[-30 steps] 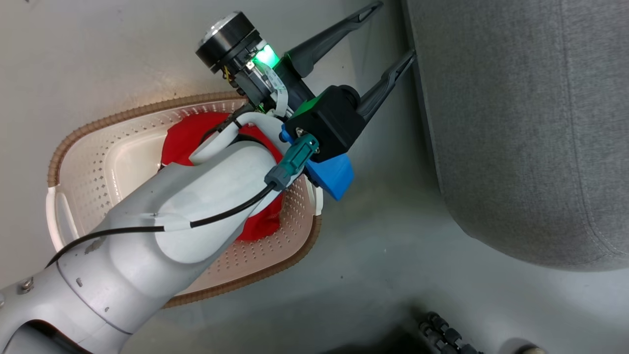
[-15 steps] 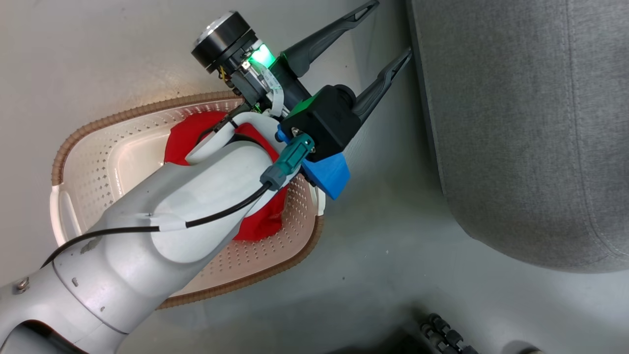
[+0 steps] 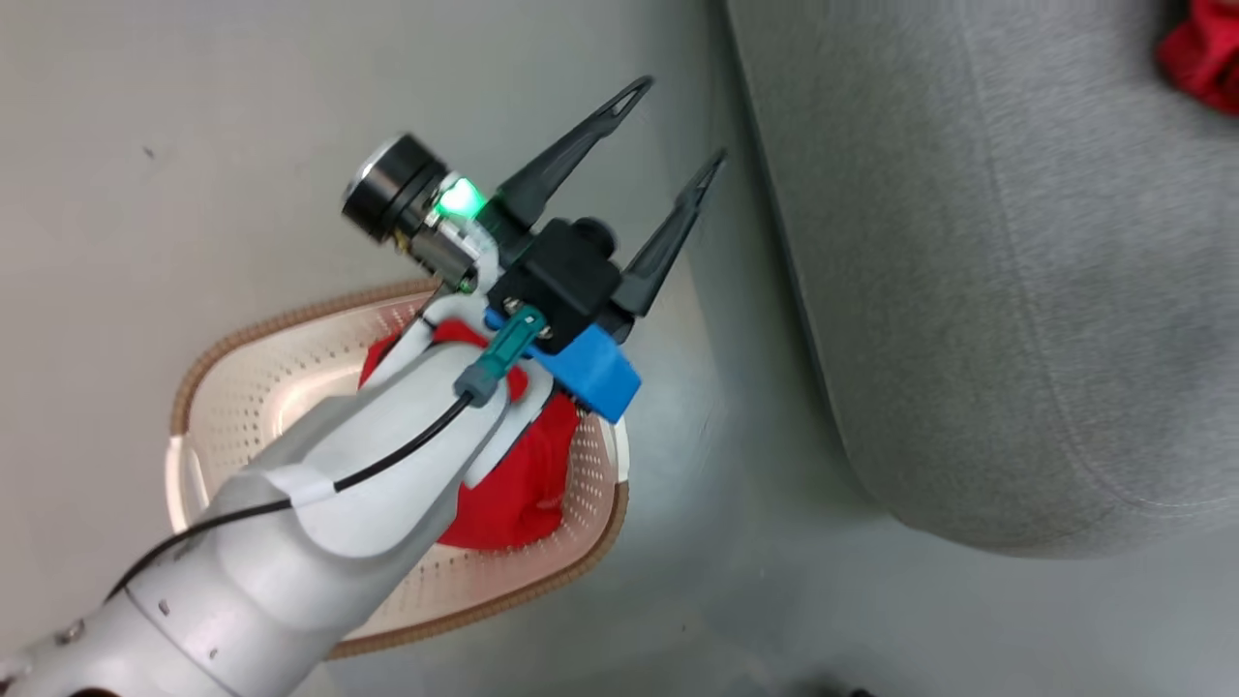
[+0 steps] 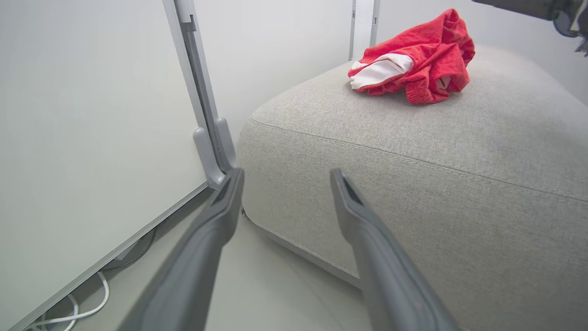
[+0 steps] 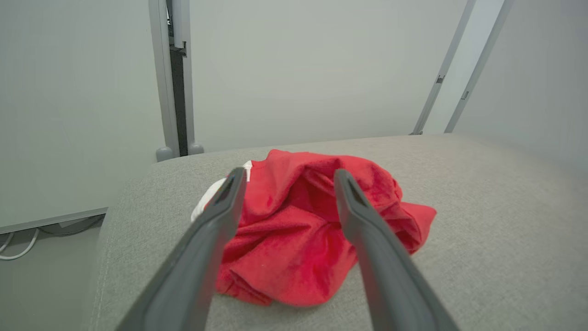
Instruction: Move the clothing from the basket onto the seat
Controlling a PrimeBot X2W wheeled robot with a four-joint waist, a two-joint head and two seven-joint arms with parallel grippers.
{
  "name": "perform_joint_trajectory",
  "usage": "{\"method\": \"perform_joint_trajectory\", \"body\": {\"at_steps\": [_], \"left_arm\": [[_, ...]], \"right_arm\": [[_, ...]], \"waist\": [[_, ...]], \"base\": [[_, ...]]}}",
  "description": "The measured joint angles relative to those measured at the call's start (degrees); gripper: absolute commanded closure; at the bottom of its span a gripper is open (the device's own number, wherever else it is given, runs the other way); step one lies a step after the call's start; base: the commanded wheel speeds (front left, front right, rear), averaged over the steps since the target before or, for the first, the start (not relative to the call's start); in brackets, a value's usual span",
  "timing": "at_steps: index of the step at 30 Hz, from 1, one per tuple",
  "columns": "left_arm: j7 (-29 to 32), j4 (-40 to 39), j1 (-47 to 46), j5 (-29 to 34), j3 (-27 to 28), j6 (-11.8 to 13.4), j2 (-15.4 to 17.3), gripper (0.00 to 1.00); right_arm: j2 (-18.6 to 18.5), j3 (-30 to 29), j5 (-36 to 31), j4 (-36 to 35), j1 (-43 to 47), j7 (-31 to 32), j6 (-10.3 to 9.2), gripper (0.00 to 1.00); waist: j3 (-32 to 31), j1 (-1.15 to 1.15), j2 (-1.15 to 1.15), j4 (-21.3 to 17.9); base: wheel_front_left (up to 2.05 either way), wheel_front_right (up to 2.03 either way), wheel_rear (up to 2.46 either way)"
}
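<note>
The cream basket [image 3: 252, 397] stands on the floor at lower left, with a red garment [image 3: 513, 494] in it, partly hidden under my left forearm. My left gripper [image 3: 678, 124] hangs open and empty above the basket's far right corner, fingers pointing at the grey sofa [image 3: 968, 290]. In the left wrist view the left gripper [image 4: 285, 177] faces the sofa's [image 4: 436, 151] rounded front edge. A second red garment [image 4: 413, 64] with white trim lies crumpled on the sofa top, also seen in the head view's corner [image 3: 1205, 48]. My right gripper [image 5: 289, 175] is open just above that garment [image 5: 294, 239].
Pale wall panels with a grey metal post [image 4: 202, 92] stand close behind the sofa's end. White cables [image 4: 82, 312] lie on the floor by the wall. Grey floor [image 3: 736, 542] separates basket and sofa. A dark part of the right arm [image 4: 528, 7] shows above the sofa.
The head camera has turned, so basket and sofa have shifted in the picture and the garment on the sofa has come into view. My left gripper stays open above the basket's corner.
</note>
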Motion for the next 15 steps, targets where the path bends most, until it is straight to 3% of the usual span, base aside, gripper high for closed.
{"method": "perform_joint_trajectory", "body": {"at_steps": [6,15], "left_arm": [[-0.65,0.55,6.87,-2.86,4.28,1.44,-0.03,0.0],[-0.73,-5.28,18.58,-0.11,14.89,2.32,0.08,0.0]], "right_arm": [[2.37,4.3,-1.37,-6.38,7.03,-0.01,0.0,0.0],[5.33,10.15,-2.03,-11.95,15.47,-0.01,0.0,0.0]], "waist": [[-7.43,0.0,0.0,0.19],[-17.83,-0.01,0.0,2.6]], "base": [[0.0,0.0,0.0],[0.0,0.0,0.0]]}}
